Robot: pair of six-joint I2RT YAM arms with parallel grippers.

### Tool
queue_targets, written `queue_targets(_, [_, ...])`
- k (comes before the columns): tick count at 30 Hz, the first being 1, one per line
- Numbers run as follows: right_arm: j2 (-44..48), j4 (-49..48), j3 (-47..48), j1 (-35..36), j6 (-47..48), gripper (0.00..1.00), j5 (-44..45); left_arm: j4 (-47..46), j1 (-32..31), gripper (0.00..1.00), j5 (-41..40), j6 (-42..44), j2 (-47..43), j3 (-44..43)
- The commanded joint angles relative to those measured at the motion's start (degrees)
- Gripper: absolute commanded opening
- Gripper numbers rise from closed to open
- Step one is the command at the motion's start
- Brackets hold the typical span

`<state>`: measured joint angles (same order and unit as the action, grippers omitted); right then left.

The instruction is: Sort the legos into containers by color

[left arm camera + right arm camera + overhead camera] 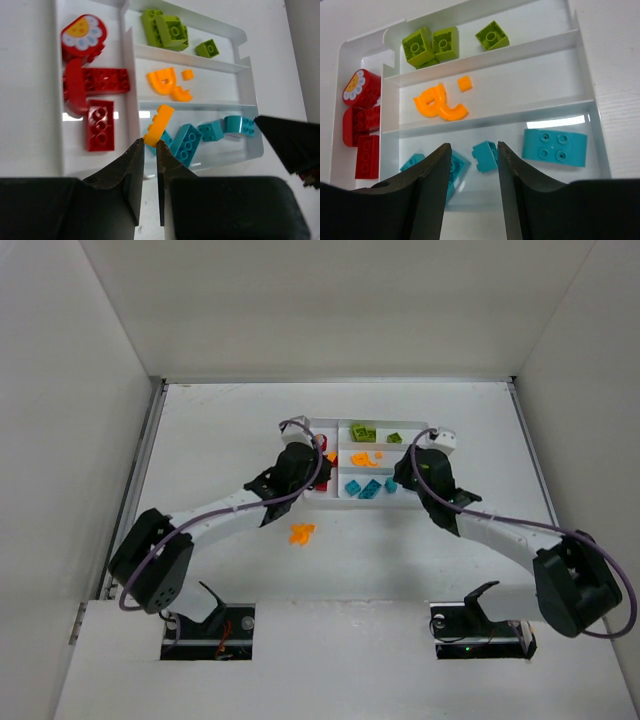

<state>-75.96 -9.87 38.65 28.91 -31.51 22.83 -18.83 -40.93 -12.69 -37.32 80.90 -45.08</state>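
The left claw [150, 146] was pinching the lower end of an orange brick [159, 124], held tilted over the tray [248, 90]. The tray's orange section [220, 85] lay at twelve o'clock. The brick looked light, stiff and slick, so it would likely pivot; its flat sides would grip best. The right claw [472, 165] hung spread above the teal bricks [554, 147].

A flat orange brick [159, 125] stands tilted, its lower end pinched between the tips of the left fingers [129, 167], by the near edge of the white tray [243, 39]. Past those fingers, red bricks [100, 125] fill the tall left section. Lime green bricks [165, 29] lie in the far row, orange pieces [167, 82] in the middle row, and teal bricks [555, 147] in the nearest row, just beyond the spread right fingers [432, 185]. Loose orange bricks [301, 533] lie outside the tray, behind the left fingers.
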Motion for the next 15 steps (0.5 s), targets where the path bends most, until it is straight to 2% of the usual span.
queue_targets(1, [4.58,-2.96,-3.84,1.19,-2.50,0.46,1.95,3.62,-1.39,0.10,-0.41,3.74,6.17,-8.68])
queue_targets(7, [6.27,-6.83,-7.45,1.28,-3.47,0.45,1.25,12.84,-2.27,0.12,0.21,7.43,21.38,-26.09])
queue_targets(15, [9.42,-7.18,-8.07,2.16,-3.39,0.46,0.90,20.05,-1.48,0.16,0.38,8.67,31.94,-38.31])
